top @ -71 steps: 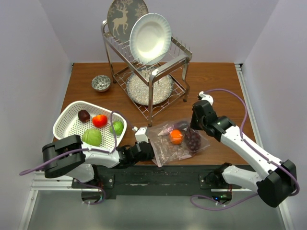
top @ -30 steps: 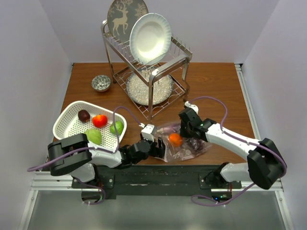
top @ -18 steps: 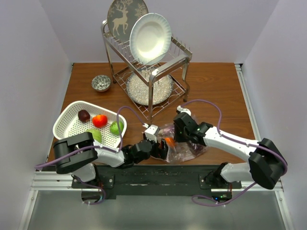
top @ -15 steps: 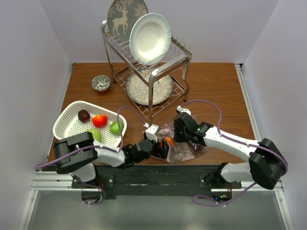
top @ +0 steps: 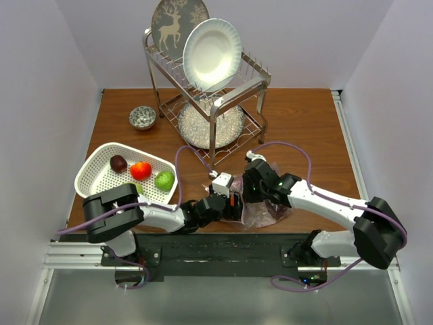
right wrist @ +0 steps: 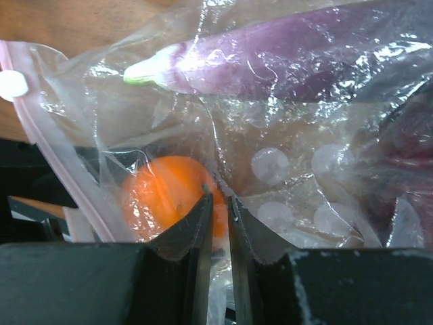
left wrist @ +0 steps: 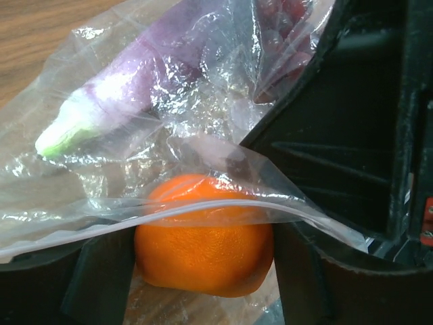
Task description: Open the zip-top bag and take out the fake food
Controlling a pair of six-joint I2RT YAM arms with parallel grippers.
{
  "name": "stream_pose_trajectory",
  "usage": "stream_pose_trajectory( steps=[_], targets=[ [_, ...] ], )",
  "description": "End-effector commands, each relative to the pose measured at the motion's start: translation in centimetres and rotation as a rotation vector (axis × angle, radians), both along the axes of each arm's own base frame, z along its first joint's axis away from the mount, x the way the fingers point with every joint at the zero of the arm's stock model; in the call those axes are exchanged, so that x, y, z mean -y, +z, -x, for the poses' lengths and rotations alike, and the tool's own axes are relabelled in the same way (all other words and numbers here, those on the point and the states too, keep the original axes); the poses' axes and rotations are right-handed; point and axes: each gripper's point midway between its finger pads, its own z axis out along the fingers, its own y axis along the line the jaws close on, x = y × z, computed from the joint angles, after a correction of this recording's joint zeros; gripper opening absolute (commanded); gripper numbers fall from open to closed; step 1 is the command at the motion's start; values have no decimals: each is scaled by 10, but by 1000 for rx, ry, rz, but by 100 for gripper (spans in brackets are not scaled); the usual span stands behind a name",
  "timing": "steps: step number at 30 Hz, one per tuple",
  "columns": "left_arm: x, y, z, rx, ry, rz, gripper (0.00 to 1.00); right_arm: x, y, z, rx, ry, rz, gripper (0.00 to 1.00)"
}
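Observation:
The zip-top bag lies crumpled at the near middle of the table, and both grippers meet at its left end. My left gripper reaches into the bag's mouth and is closing on the orange fruit, which touches both fingers; the bag's edge drapes over the fruit. My right gripper is shut on a fold of the bag's clear plastic, just above the orange fruit. Inside the bag lie a long purple piece and dark grapes. The pink zip strip runs down the left.
A white perforated basket at the left holds a dark purple fruit, a red one and a green lime. A small patterned bowl and a wire dish rack with plates stand behind.
My left gripper has pushed right into the bag's mouth and is closing in around the orange. The right gripper has shifted left, bunching the bag up between the two arms.

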Motion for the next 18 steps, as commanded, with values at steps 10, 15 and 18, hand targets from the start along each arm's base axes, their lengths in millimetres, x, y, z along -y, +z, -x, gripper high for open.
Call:
stream_pose_trajectory(
  steps=[10, 15, 18],
  targets=[
    [-56, 24, 10, -31, 111, -3, 40, 43, -6, -31, 57, -178, 71, 17],
    [-81, 42, 12, -38, 173, 30, 38, 45, -16, -33, 39, -184, 76, 16],
    [-99, 52, 12, -36, 224, 14, 37, 47, -15, -33, 43, -186, 73, 16]
  ],
)
